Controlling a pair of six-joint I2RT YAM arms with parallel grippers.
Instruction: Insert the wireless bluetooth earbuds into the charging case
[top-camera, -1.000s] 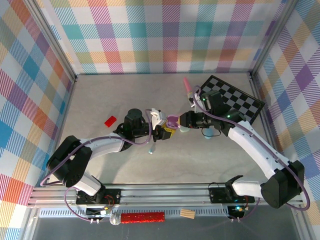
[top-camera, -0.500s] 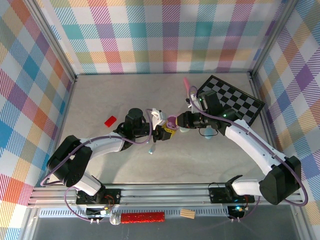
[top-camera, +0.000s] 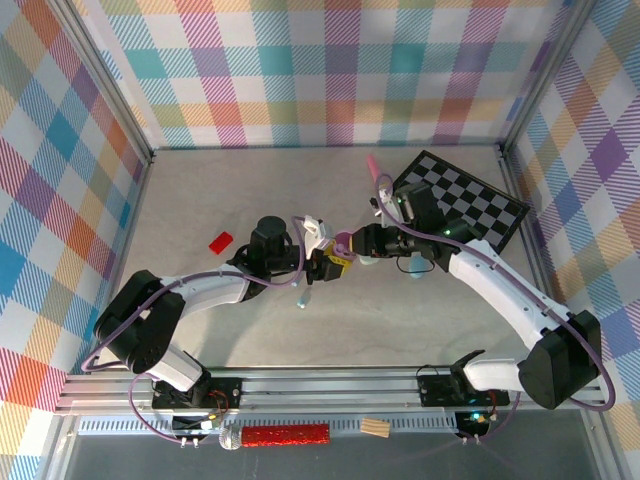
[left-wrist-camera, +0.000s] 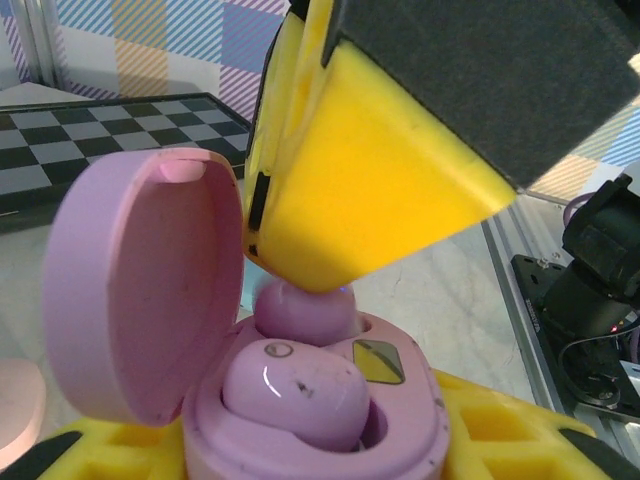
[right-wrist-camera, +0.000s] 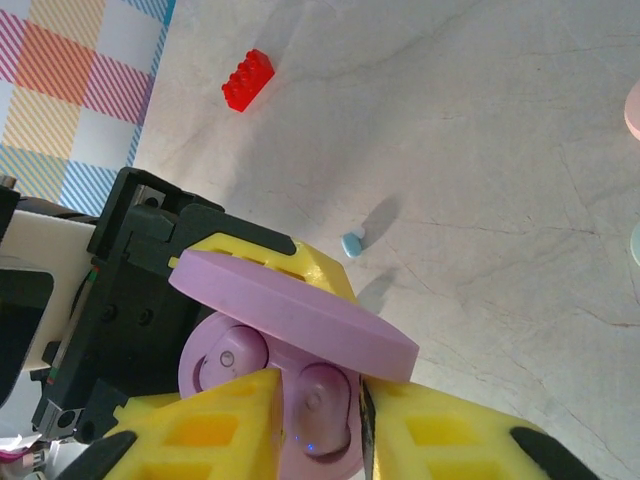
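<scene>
My left gripper (left-wrist-camera: 320, 462) is shut on the purple charging case (left-wrist-camera: 425, 425), whose lid (left-wrist-camera: 140, 290) stands open. One purple earbud (left-wrist-camera: 295, 390) sits in the near well. A second earbud (right-wrist-camera: 325, 410) lies in the other well with small blue lights lit. My right gripper (right-wrist-camera: 320, 395) straddles that bud, its yellow fingers (right-wrist-camera: 200, 425) narrowly apart with thin gaps on both sides. In the left wrist view a right finger tip (left-wrist-camera: 370, 190) rests over that far bud (left-wrist-camera: 300, 310). From above, the two grippers meet at the case (top-camera: 343, 243) mid-table.
A blue earbud (top-camera: 303, 298) lies loose on the table below the case, seen too as the blue earbud (right-wrist-camera: 352, 243). A red brick (top-camera: 220, 241) lies left. A checkerboard (top-camera: 470, 205) and a pink toy microphone (top-camera: 375, 172) are at the back right.
My right gripper has shifted a little left onto the case and its fingers have eased apart around the bud. The left gripper and case have stayed put.
</scene>
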